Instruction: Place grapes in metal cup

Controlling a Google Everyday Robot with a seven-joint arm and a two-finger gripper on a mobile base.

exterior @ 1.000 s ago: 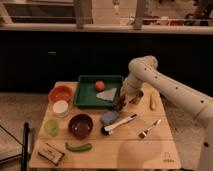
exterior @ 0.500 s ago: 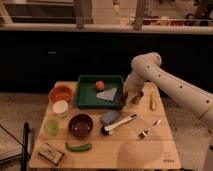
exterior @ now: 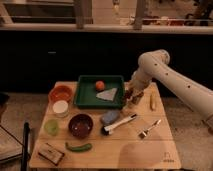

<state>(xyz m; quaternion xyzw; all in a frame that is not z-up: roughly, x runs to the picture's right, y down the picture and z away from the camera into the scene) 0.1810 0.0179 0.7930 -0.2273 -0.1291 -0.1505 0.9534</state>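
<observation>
My gripper (exterior: 131,94) hangs from the white arm that comes in from the right. It is well above the table, just off the right edge of the green tray (exterior: 99,78). A small dark reddish lump that looks like the grapes (exterior: 128,94) sits at the gripper's tip; I cannot tell whether it is held. The small dull metal cup (exterior: 137,98) stands right beside and slightly below the gripper, partly hidden by it.
The tray holds an orange fruit (exterior: 100,85) and a grey wedge (exterior: 107,94). On the left are an orange bowl (exterior: 61,93), a white container (exterior: 60,107), a green cup (exterior: 51,127), a dark red bowl (exterior: 80,125) and a green pepper (exterior: 78,147). A brush (exterior: 120,124), a fork (exterior: 149,129) and a yellow stick (exterior: 152,101) lie to the right.
The gripper, with the dark lump at its tip, has shifted slightly right from the tray's edge toward the cup. Nothing else has moved.
</observation>
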